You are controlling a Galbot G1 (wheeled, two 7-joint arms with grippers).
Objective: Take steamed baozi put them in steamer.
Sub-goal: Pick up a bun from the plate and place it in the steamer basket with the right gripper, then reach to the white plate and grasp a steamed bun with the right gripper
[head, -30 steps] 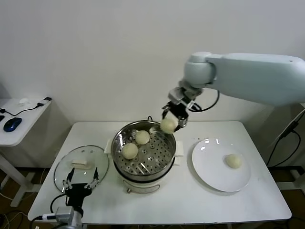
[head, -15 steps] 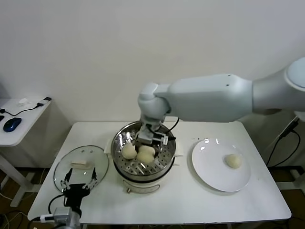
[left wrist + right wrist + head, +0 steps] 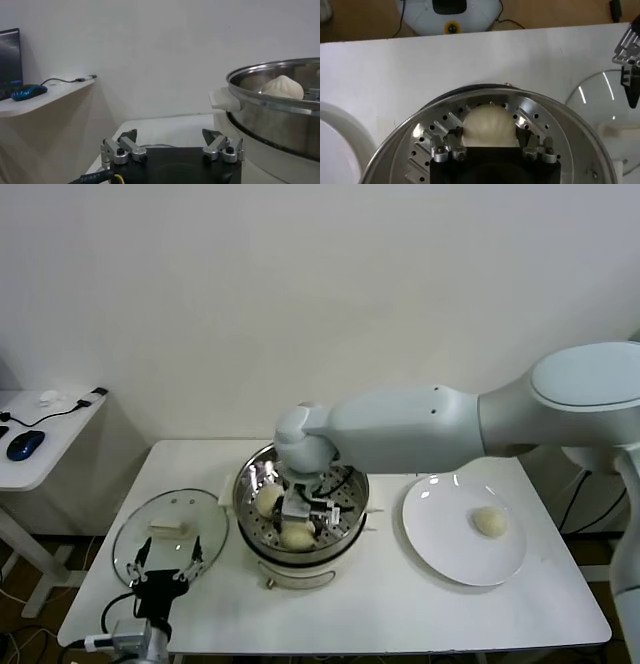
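Note:
The steamer (image 3: 243,484) stands mid-table, its perforated tray showing. My right gripper (image 3: 298,522) reaches down into it near the front wall. A cream-white baozi (image 3: 487,125) rests on the tray between its fingers (image 3: 453,134), which stand open just off the bun's sides. Another baozi (image 3: 268,500) lies on the tray's left side and also shows over the steamer's rim (image 3: 270,75) as a dome (image 3: 283,87). A last baozi (image 3: 489,521) sits on the white plate (image 3: 450,556). My left gripper (image 3: 168,562) waits open at the table's front left.
A round glass lid (image 3: 170,529) with a white handle lies left of the steamer, right beside my left gripper (image 3: 172,135). The plate is right of the steamer. A side desk at far left holds a blue mouse (image 3: 25,444) and cables.
My right arm carried a baozi from above the steamer's far rim down onto the tray's near side. Its jaws have spread off the bun. The left arm stayed still.

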